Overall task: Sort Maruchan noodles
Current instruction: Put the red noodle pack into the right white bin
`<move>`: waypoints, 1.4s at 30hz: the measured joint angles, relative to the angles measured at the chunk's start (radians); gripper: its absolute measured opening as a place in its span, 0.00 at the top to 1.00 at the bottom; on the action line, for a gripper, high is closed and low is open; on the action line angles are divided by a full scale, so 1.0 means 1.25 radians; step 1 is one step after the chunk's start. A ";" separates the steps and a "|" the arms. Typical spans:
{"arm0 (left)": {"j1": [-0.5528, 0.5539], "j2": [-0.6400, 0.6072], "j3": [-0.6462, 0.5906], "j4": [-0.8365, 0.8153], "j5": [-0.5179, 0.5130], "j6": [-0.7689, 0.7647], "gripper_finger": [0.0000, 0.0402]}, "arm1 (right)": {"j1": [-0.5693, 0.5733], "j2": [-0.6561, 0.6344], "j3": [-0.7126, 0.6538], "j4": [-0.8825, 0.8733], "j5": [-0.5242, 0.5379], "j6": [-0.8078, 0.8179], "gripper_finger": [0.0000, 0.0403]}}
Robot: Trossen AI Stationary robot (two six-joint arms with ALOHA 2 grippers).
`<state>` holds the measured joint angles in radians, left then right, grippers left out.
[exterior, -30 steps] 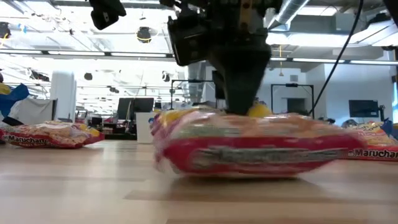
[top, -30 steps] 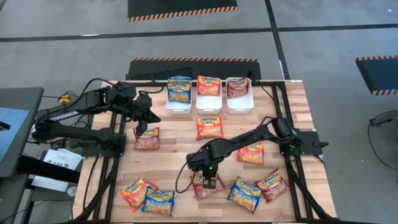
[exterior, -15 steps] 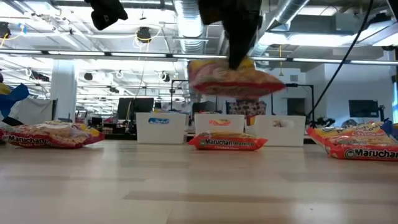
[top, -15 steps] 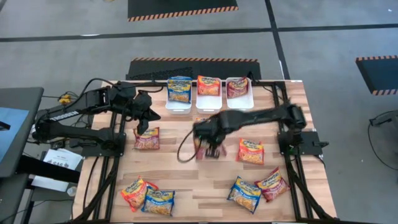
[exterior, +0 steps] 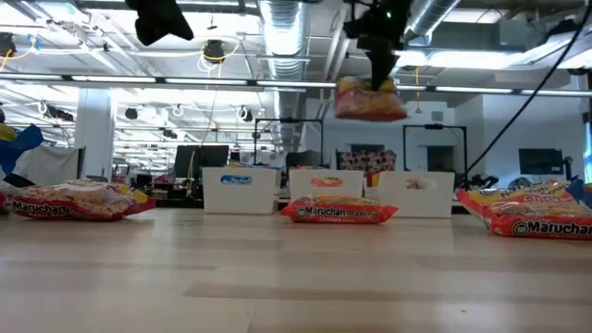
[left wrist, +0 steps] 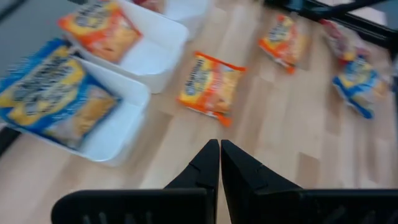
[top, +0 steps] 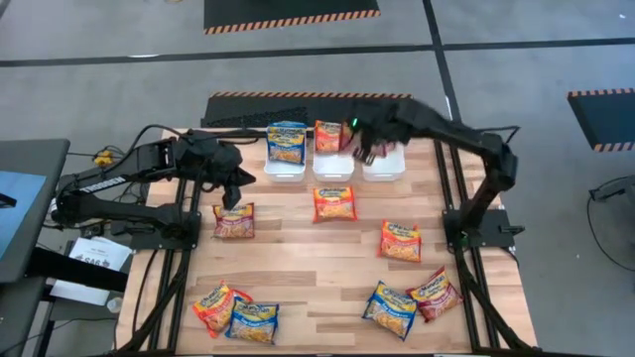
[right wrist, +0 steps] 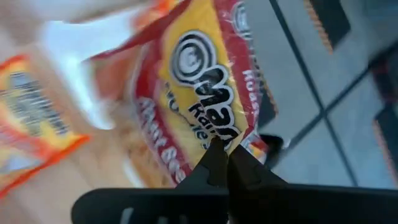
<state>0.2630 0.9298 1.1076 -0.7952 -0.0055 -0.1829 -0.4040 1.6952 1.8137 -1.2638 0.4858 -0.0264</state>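
1. Wooden table [top: 298, 268] carries three white trays [top: 285, 167] along its far edge (blue, orange-red and dark red packets inside).
2. Right gripper [top: 363, 147] is clamped on a dark red Maruchan packet [exterior: 369, 102], held high above the trays.
3. Left gripper [top: 234, 194] hovers pressed together above another dark red packet [top: 234, 222].

This is a robotics lab set in a big open industrial hall. A wooden table [top: 327, 268] stands on a grey concrete floor [top: 119, 59] ruled with dark lines, near black mats edged in orange-and-black hazard stripes [top: 291, 20]. Across the table, the room runs deep: exposed ducts [exterior: 282, 28] and pipes under the ceiling, strip lights, white columns [exterior: 92, 139], desks with monitors [exterior: 199, 159]. Cables [top: 107, 156] trail off the table's side.
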 joint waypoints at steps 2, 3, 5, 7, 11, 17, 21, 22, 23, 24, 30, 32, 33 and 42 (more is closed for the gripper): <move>0.001 0.000 0.000 0.000 -0.037 0.000 1.00 | -0.044 0.001 0.003 0.034 0.028 -0.039 0.99; 0.004 0.000 0.000 0.000 -0.056 0.000 1.00 | -0.067 0.003 0.003 0.052 0.040 -0.048 0.99; 0.012 0.000 0.000 0.000 -0.085 0.000 1.00 | -0.121 0.003 -0.004 0.067 0.030 -0.072 0.99; 0.024 0.000 0.000 0.000 -0.106 0.000 1.00 | -0.142 0.013 -0.010 0.080 0.026 -0.089 0.99; 0.054 0.000 0.000 0.000 -0.116 0.000 1.00 | -0.184 0.024 -0.066 0.088 -0.038 -0.131 0.99; 0.099 0.000 0.000 0.000 -0.116 0.005 1.00 | -0.192 0.024 -0.154 0.100 -0.045 -0.177 0.99; 0.126 0.000 0.000 0.000 -0.116 0.004 1.00 | -0.191 0.023 -0.197 0.124 -0.055 -0.214 0.99; 0.132 0.000 0.000 0.000 -0.116 0.004 1.00 | -0.191 0.023 -0.206 0.126 -0.055 -0.217 0.99; 0.138 0.000 0.000 0.000 -0.116 0.004 1.00 | -0.191 0.022 -0.216 0.137 -0.055 -0.219 0.99; 0.144 0.000 0.000 0.000 -0.116 0.004 1.00 | -0.191 0.022 -0.226 0.151 -0.057 -0.220 0.99; 0.169 0.000 0.000 0.000 -0.116 0.005 1.00 | -0.191 0.022 -0.266 0.192 -0.080 -0.234 0.99; 0.174 0.000 0.000 0.000 -0.116 0.005 1.00 | -0.191 0.022 -0.280 0.218 -0.080 -0.238 0.99; 0.175 0.000 0.000 0.000 -0.116 0.005 1.00 | -0.191 0.022 -0.287 0.229 -0.080 -0.238 0.99; 0.177 0.000 0.000 0.000 -0.112 0.004 1.00 | -0.227 0.022 -0.330 0.319 -0.081 -0.260 0.99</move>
<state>0.4843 0.9298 1.1076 -0.7949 -0.1457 -0.1775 -0.6877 1.7233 1.4017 -0.8650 0.3847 -0.3512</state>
